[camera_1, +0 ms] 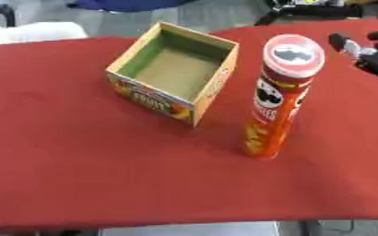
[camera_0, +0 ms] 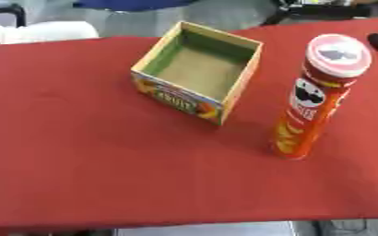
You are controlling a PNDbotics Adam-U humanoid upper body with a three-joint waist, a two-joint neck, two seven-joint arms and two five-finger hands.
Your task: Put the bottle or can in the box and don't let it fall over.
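A tall orange-red chip can [camera_0: 311,108] with a white lid stands upright on the red tablecloth [camera_0: 87,152], to the right of the box and a short gap from its near corner. The cardboard box [camera_0: 176,99] is open at the top, nothing inside it, with a printed front wall. My right hand [camera_1: 373,59] shows at the right edge, past the can's top and apart from it, fingers spread and holding nothing. My left hand is out of sight.
A white object [camera_0: 51,31] lies beyond the table's far left edge. Dark equipment [camera_1: 321,10] sits past the far right edge. The table's front edge [camera_0: 184,225] runs along the bottom of the view.
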